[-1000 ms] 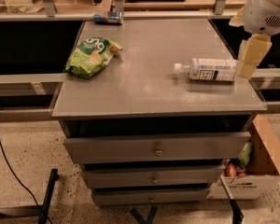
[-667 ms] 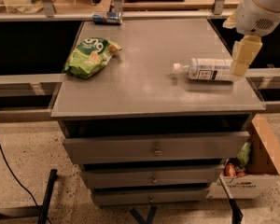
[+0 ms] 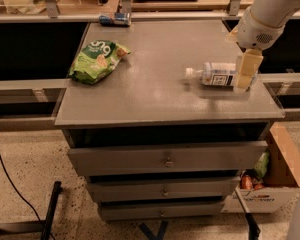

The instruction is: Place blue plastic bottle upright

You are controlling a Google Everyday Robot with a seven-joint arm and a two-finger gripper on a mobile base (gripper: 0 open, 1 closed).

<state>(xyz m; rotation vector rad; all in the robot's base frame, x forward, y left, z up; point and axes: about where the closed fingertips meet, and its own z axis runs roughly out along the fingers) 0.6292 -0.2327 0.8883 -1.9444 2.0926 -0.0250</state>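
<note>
Warm, kinda dim light is coming from overhead, putting a soft sheen on the table (image 3: pixel 155 59). The end effector (image 3: pixel 245 81) is hanging at the table's right edge, throwing a faint shadow, and the drawer gaps (image 3: pixel 165 134) are sitting dark.

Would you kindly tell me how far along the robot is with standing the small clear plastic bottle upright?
Done: nothing yet; the small clear bluish plastic bottle lies on its side on the grey table, white cap toward the table's middle. In hand: the gripper sits at the bottle's base end, near the table's right edge. Left: gripping it, tipping it upright, releasing.
</note>
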